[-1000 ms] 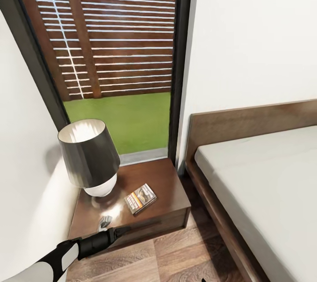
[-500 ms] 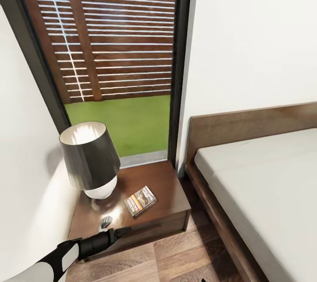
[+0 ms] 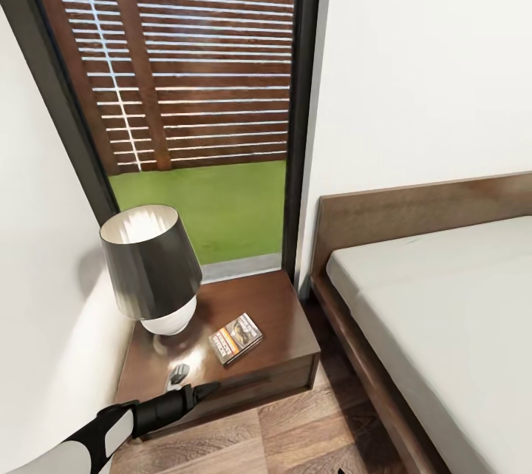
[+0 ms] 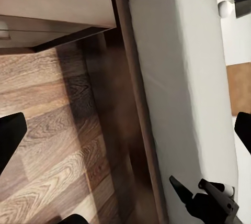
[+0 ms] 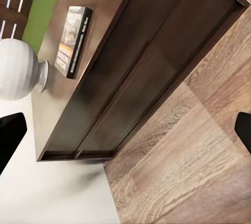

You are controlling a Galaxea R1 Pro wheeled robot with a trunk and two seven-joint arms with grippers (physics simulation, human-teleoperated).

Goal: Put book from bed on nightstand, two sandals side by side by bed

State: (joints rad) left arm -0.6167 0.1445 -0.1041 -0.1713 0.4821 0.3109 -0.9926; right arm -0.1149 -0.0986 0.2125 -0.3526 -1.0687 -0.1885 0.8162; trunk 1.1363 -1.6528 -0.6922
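Glossy nightstand (image 3: 275, 309) with lamp (image 3: 151, 267) and book (image 3: 236, 338) on top.

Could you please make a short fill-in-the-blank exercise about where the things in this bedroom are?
1. The book lies flat on top of the ____.
2. Beside the book stands a lamp with a dark ____.
3. The mattress of the bed has ____ lying on it in the head view.
4. The floor is made of ____ planks.

Missing words: nightstand; shade; nothing; wood
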